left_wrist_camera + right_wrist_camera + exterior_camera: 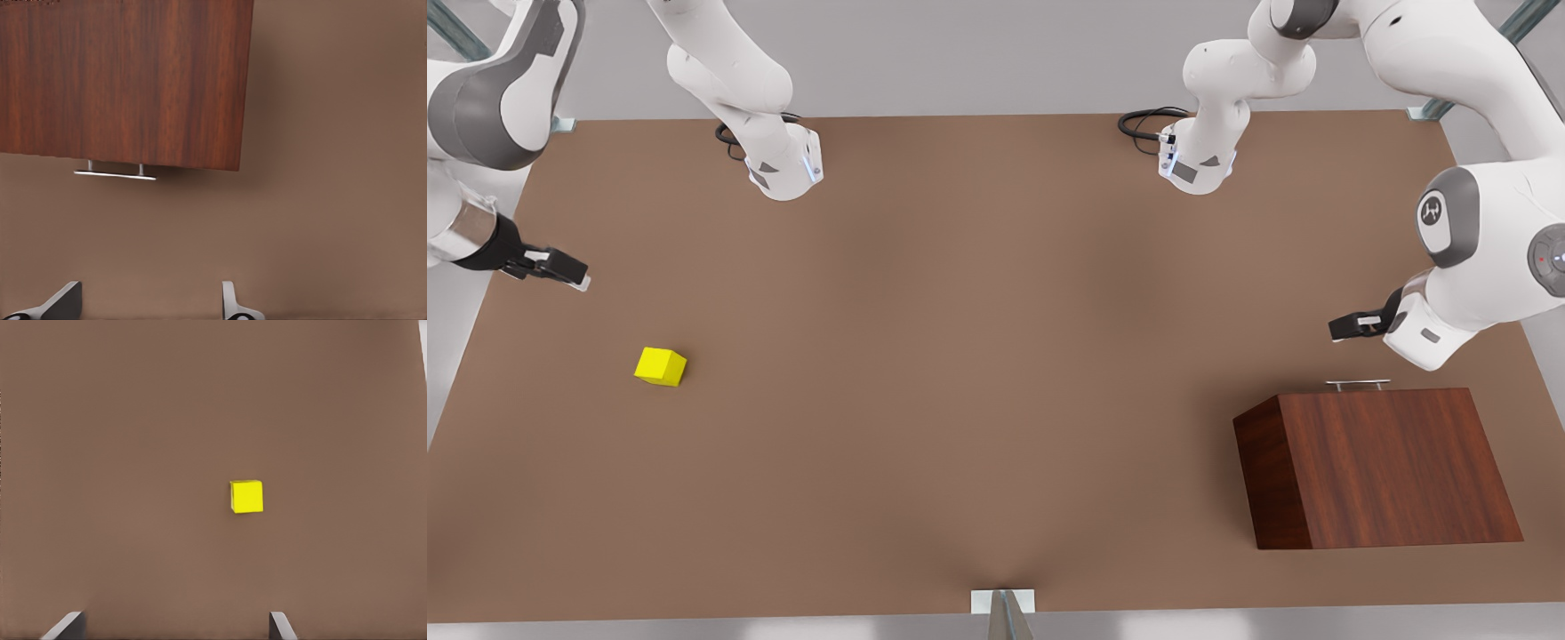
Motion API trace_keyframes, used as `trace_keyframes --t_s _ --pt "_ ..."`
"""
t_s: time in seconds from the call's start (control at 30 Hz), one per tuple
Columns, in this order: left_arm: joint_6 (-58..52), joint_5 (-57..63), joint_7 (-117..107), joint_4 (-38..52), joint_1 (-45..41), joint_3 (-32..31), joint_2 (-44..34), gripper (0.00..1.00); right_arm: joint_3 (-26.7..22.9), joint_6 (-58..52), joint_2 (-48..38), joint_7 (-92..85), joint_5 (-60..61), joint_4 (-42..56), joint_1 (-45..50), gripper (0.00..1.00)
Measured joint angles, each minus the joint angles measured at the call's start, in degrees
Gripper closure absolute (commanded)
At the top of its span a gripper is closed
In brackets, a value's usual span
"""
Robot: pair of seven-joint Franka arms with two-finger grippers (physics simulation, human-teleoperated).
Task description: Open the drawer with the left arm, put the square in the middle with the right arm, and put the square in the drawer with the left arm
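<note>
My left gripper (1343, 326) hangs over the table on the front view's right, just above the wooden box (1387, 467) on its handle side, not touching it. Fingers (63, 300) are spread wide, nothing between them. In the left wrist view the handle (115, 175) sits on two short posts against the box face. Drawer (127, 80) looks shut; the handle sits close to the box edge, though I can't make out a seam from these angles.

My right gripper (560, 271) is at the front view's far left, above the table (960, 356). Fingers (280, 625) apart, empty. The square (661, 366) lies flat on the bare tabletop near that gripper, clear of it. In the right wrist view it sits ahead of the fingertips, not between them. Square and box are well apart, on opposite sides of the table. The middle (978, 373) is bare.
</note>
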Motion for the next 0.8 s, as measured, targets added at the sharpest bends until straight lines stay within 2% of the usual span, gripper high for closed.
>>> trace_keyframes --t_s 0.1,0.13,0.2,0.27,0.4,0.57,0.8 --pt "0.2 0.1 1.1 -0.1 0.0 0.0 -0.2 0.0 0.1 0.9 -0.4 -0.3 0.7 -0.4 -0.2 0.0" --pt "0.4 0.1 1.0 -1.0 0.1 0.1 -0.8 0.0 -1.3 1.2 -0.6 -0.4 0.7 -0.4 1.5 0.0" --pt "3.0 0.1 -0.6 -6.7 0.4 0.6 -4.4 0.0 -4.7 2.2 0.7 -0.6 0.6 -0.4 5.8 0.0" --pt "6.7 -0.1 -3.3 -11.9 0.5 1.6 -7.6 0.0 -5.7 3.5 2.3 -0.7 0.5 -1.8 8.5 0.0" --pt "16.0 -0.4 -11.8 -19.6 1.0 2.5 -9.1 0.0 -8.1 8.3 3.8 -1.0 0.4 -7.0 13.1 0.0" --pt "28.6 -0.6 -24.0 -27.5 0.4 2.6 -9.2 0.0 -17.1 18.3 4.8 -1.3 0.8 -18.9 14.5 0.0" --pt "41.1 -1.6 -42.1 -33.3 0.2 3.4 -8.8 0.0 -25.5 30.4 9.5 -3.2 4.1 -24.8 16.0 0.0"
